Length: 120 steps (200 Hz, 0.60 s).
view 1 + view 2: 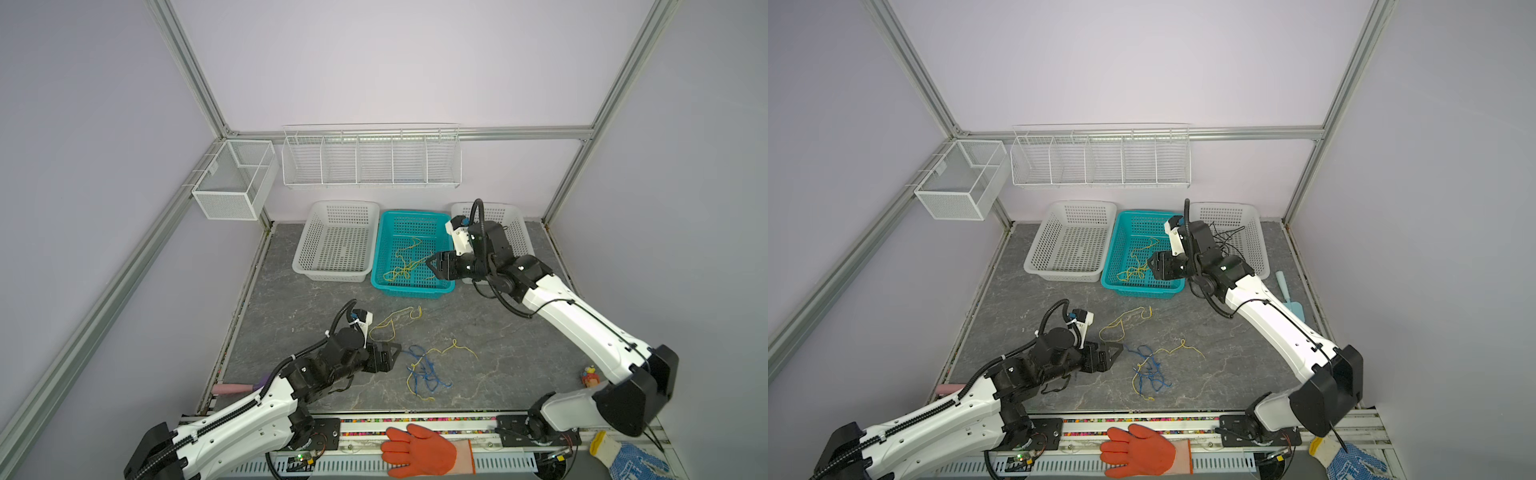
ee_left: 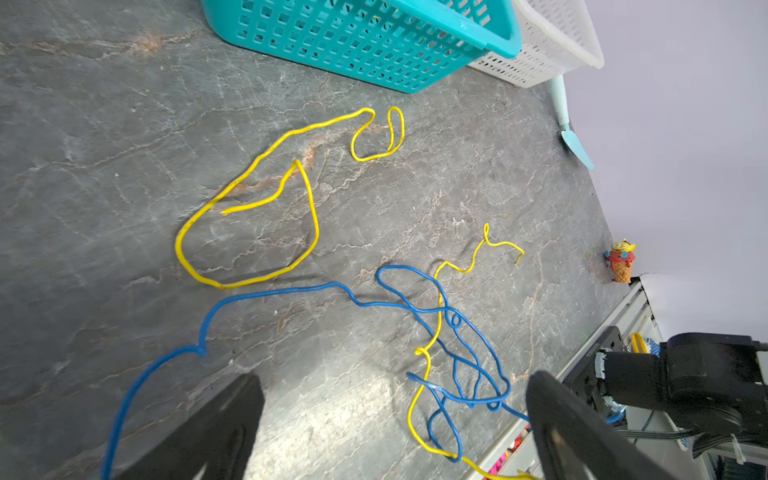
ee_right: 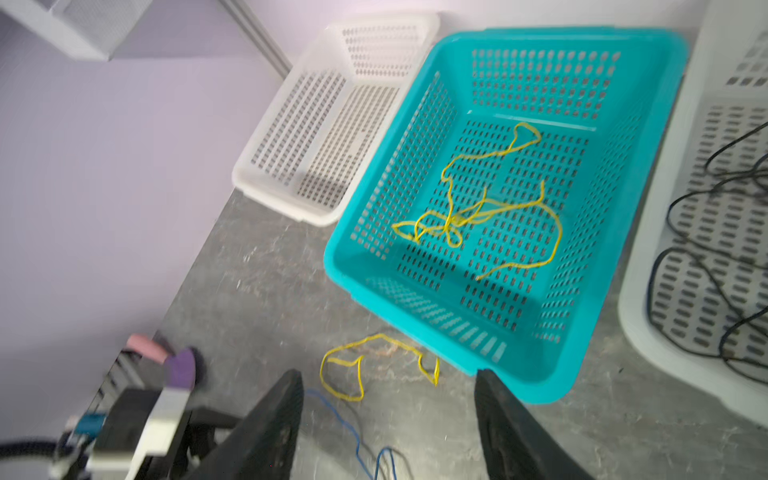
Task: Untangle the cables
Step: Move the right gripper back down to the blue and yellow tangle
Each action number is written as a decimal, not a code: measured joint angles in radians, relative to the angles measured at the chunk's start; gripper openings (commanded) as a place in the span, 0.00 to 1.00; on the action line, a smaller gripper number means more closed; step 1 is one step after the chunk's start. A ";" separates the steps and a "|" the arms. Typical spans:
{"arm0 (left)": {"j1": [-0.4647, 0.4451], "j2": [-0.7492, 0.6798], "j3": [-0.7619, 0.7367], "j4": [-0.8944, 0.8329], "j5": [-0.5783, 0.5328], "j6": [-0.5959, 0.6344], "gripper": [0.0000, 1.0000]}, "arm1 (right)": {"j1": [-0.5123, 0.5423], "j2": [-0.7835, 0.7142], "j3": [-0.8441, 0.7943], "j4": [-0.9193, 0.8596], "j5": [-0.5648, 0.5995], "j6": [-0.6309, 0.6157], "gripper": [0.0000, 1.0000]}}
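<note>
Nearest us lies an orange work glove (image 1: 419, 451). Beyond it the left gripper (image 1: 394, 352) sits low, jaws spread wide and empty, beside the blue-and-yellow cable tangle (image 1: 426, 370), placed, we judge, to pinch a strand. The right gripper (image 1: 432, 266) hangs over the teal basket (image 1: 407, 291), jaws parted and empty. A yellow cable (image 1: 404, 269) lies inside it and black cables (image 1: 1225, 241) lie in the white basket (image 1: 1260, 253), which suggests sorting by colour. We find no legible writing.
</note>
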 measured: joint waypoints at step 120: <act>0.002 0.087 -0.028 0.068 0.007 -0.021 0.99 | 0.260 -0.439 -0.536 -0.107 -0.127 0.051 0.68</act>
